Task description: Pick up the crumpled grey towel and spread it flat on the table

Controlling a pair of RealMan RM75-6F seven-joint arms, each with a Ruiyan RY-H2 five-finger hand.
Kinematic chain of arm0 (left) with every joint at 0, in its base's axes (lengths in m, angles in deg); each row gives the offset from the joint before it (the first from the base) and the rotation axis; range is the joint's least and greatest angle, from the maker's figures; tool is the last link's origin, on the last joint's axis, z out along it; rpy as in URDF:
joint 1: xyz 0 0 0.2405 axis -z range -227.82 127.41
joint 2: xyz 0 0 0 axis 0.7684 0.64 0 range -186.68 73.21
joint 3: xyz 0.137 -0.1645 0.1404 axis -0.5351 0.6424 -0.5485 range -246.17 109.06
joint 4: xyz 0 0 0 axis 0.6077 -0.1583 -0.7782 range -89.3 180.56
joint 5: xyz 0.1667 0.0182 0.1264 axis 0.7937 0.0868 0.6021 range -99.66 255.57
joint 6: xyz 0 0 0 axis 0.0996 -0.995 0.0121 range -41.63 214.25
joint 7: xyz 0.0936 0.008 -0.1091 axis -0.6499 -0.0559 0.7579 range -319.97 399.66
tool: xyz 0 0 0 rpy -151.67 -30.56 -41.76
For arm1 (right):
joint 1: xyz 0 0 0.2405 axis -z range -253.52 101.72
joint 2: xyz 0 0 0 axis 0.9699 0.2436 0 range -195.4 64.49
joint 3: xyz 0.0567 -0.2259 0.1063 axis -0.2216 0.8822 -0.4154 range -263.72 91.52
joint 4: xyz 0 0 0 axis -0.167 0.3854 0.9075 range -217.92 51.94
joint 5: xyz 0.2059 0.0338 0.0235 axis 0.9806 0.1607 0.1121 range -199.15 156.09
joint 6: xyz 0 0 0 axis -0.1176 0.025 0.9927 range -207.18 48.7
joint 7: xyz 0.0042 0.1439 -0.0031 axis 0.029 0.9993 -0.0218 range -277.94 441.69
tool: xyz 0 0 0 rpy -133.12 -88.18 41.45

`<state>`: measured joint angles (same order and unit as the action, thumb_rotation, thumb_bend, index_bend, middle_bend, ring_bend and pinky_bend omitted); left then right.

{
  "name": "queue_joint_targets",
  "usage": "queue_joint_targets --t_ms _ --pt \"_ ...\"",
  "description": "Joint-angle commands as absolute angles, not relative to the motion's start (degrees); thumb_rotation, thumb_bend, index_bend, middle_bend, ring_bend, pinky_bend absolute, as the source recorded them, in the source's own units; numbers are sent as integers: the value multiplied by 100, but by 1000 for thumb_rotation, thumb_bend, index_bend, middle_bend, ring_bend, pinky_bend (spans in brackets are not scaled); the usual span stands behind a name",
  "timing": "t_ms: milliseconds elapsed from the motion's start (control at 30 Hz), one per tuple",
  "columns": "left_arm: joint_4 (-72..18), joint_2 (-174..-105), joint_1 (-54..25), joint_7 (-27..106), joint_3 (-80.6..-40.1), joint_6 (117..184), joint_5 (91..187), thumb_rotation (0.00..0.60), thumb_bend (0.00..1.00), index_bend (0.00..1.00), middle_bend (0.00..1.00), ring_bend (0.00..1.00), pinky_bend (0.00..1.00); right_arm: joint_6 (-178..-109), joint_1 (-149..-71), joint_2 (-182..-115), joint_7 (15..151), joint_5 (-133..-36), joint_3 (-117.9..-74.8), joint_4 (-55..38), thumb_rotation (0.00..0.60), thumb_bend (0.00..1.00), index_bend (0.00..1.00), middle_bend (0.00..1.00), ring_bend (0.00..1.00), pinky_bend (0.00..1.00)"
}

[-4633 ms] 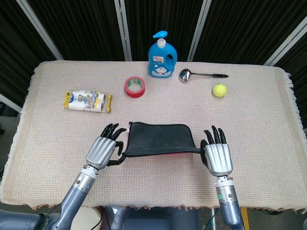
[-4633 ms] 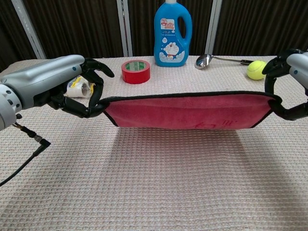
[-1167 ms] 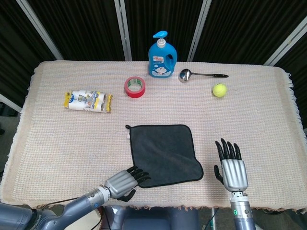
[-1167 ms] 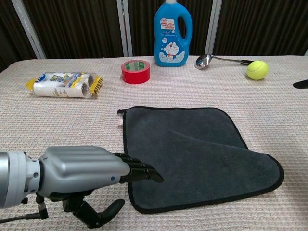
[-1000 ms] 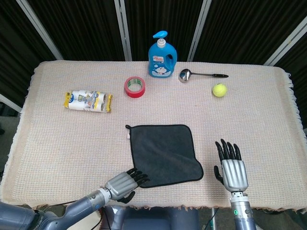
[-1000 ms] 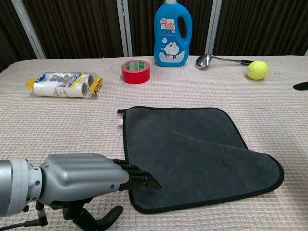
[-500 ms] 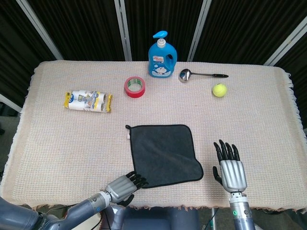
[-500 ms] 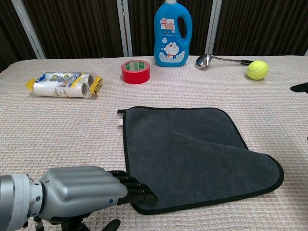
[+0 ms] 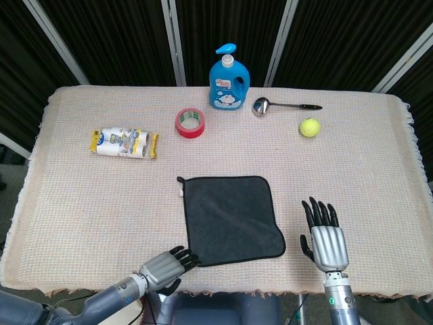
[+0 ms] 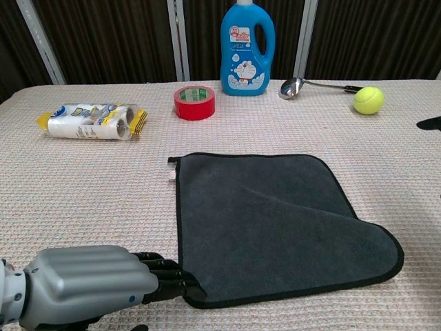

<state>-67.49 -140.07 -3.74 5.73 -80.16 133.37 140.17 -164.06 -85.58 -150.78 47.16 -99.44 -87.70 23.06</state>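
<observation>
The grey towel [image 9: 230, 220] [image 10: 272, 221] lies spread out on the table, dark side up, with a black hem. Its near right corner bulges outward a little. My left hand [image 9: 164, 267] [image 10: 89, 284] sits at the table's front edge, fingers [image 10: 172, 279] stretched toward the towel's near left corner and just touching its hem; it holds nothing. My right hand [image 9: 327, 240] hovers to the right of the towel, fingers apart and empty. In the chest view only a dark tip of the right hand [image 10: 431, 124] shows at the right edge.
At the back stand a blue detergent bottle [image 9: 228, 79], a red tape roll [image 9: 190, 122], a metal ladle [image 9: 284, 106] and a yellow-green tennis ball [image 9: 310, 127]. A wrapped pack of rolls [image 9: 124, 143] lies at the left. A woven beige cloth [image 9: 365, 169] covers the table.
The towel, held stretched between both hands earlier, now lies flat. Over the last second my left hand slid back toward the front edge, its fingertips still on the towel's corner. The right hand barely moved.
</observation>
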Motion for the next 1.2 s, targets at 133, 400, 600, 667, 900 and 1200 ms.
queue_joint_targets --t_ms 133,400,600,667,900,1200 --pt "-6697 -13884 -463 758 -8162 13298 14290 600 686 34 29 0 16 -16403 -8542 -15088 4717 -9939 -8792 2308 600 489 0 0 0 0" --pt "-6697 -13757 -522 933 -8225 13266 14565 600 687 35 29 0 17 -16401 -8524 -15101 4703 -9975 -8801 2311 600 489 0 0 0 0" --pt "-6725 -13704 -565 995 -8263 13255 14728 600 686 35 29 0 16 -16398 -8509 -15089 4728 -9981 -8820 2318 600 489 0 0 0 0" --pt "-6739 -13687 -575 1000 -8278 13248 14777 600 686 35 29 0 16 -16393 -8505 -15083 4736 -9981 -8825 2328 600 488 0 0 0 0" --pt "-6768 -13634 -605 1008 -8308 13225 14879 600 686 35 29 0 16 -16388 -8491 -15056 4781 -9964 -8863 2353 600 489 0 0 0 0" --pt "-6767 -13553 -666 1028 -8370 13206 14976 600 687 36 29 0 16 -16358 -8485 -15044 4786 -9972 -8867 2360 600 489 0 0 0 0"
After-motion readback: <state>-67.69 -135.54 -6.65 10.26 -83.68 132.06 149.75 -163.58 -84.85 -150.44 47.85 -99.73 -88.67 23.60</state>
